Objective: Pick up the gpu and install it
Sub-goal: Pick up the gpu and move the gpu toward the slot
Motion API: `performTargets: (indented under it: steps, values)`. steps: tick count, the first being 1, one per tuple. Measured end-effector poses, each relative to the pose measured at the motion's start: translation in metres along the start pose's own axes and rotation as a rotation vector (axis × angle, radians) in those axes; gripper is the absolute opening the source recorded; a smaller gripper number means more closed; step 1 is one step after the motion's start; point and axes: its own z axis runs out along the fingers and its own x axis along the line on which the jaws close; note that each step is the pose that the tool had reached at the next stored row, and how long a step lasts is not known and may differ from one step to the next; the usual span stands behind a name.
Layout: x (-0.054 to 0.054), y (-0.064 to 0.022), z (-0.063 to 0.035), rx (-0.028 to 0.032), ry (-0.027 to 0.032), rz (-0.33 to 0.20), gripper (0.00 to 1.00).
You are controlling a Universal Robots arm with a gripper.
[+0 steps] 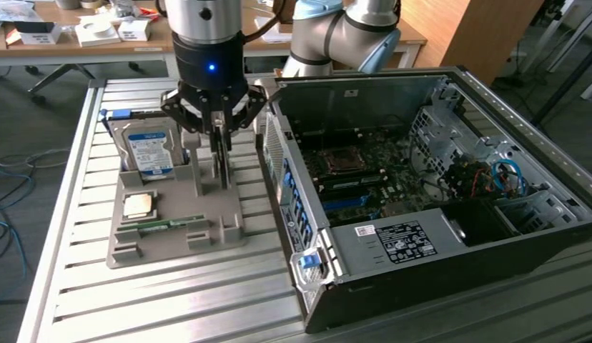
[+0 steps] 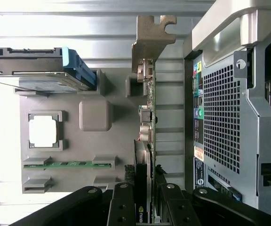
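Entry: my fingers (image 2: pixel 122 205) were clamped on the gpu (image 2: pixel 143 169), which stood edge-on at the grey holder tray (image 1: pixel 158 246), just beside the open computer case (image 1: pixel 372 100). Risk, as judged: the thin card might tilt or slip, and its bracket (image 2: pixel 150 35) might snag the case.

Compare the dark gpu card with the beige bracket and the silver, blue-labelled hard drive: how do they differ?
The gpu card is thin and dark; the hard drive is thicker, silver, blue-labelled. The gpu card stands upright on edge; the hard drive leans back. The jaws of the gripper are shut on the gpu card; the hard drive is untouched. Both sit in the grey holder tray.
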Motion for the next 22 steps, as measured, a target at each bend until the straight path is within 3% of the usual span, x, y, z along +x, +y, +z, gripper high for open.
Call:
performTargets:
  steps: [19, 21, 22]
  values:
    - [-0.001, 0.0017, -0.0357, -0.0008, 0.0002, -0.002, 0.27]
    - [-0.001, 0.0019, -0.0404, -0.0010, 0.0002, -0.002, 0.27]
    - [-0.001, 0.0023, -0.0485, -0.0011, 0.0002, -0.003, 0.27]
